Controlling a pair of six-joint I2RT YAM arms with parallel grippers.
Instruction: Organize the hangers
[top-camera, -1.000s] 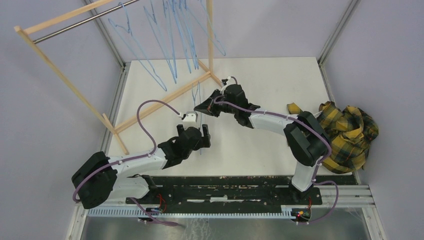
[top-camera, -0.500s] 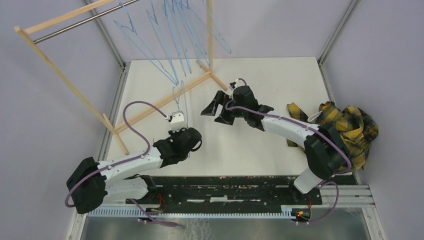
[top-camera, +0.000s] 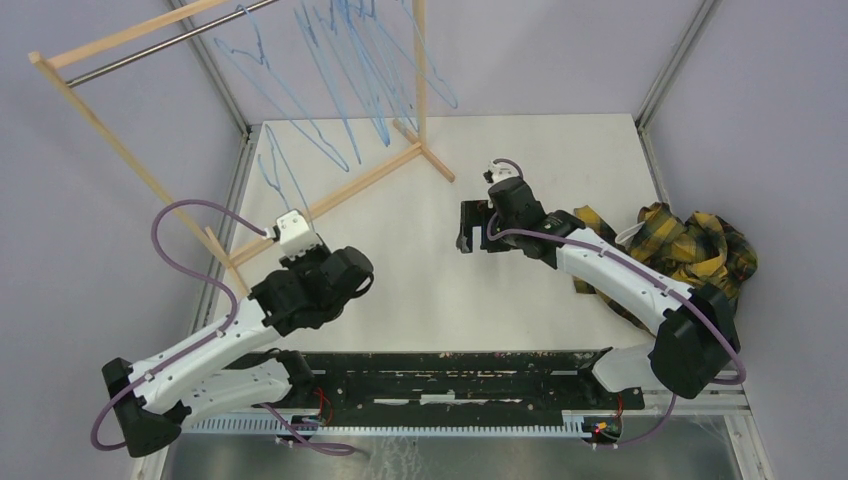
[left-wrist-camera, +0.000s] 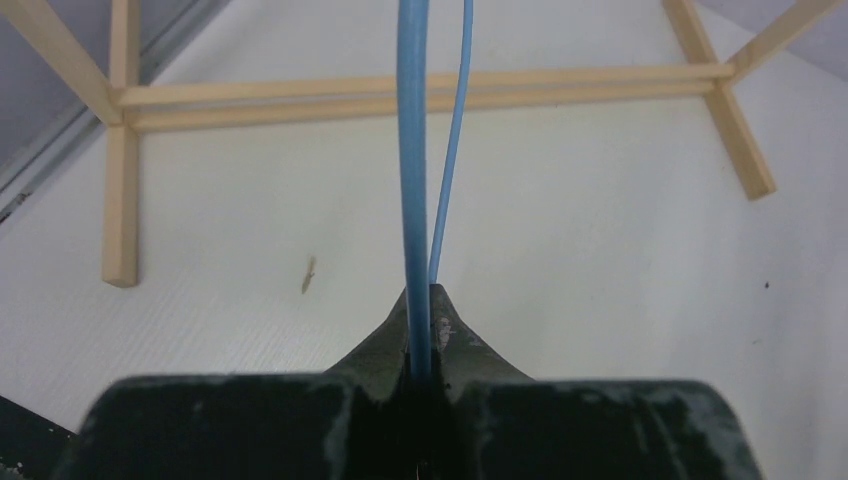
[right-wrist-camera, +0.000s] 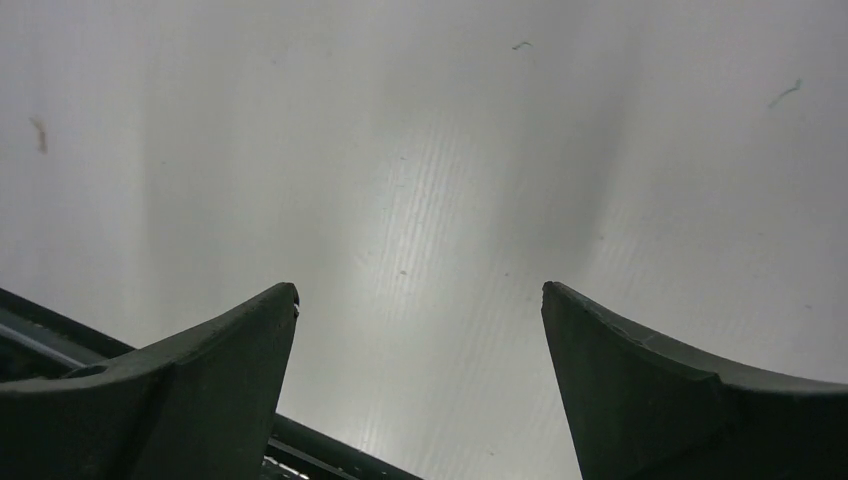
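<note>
Jaws of your left gripper (left-wrist-camera: 424, 305) are pinched tight on a light-blue wire hanger (left-wrist-camera: 413, 150), its thin wire rising straight out from between the fingertips. Jaws of your right gripper (right-wrist-camera: 420, 292) are spread wide and hold nothing; only the white table (top-camera: 540, 160) shows between them. From above, the held hanger stands over the table's left rear part, just beside the long floor rail of the wooden rack (top-camera: 340, 190). The other hangers (top-camera: 345, 90) dangle in a loose cluster from the metal rod (top-camera: 150, 50) higher up, apart from the held one. The table is a flat white sheet with a few small dark specks, closed in by pale grey walls with metal frame posts at the corners. The rack takes up the left rear corner. A yellow plaid cloth (top-camera: 700, 260) is heaped at the right edge, beside your right arm. Bare white surface lies between the two grippers and across the right rear.
</note>
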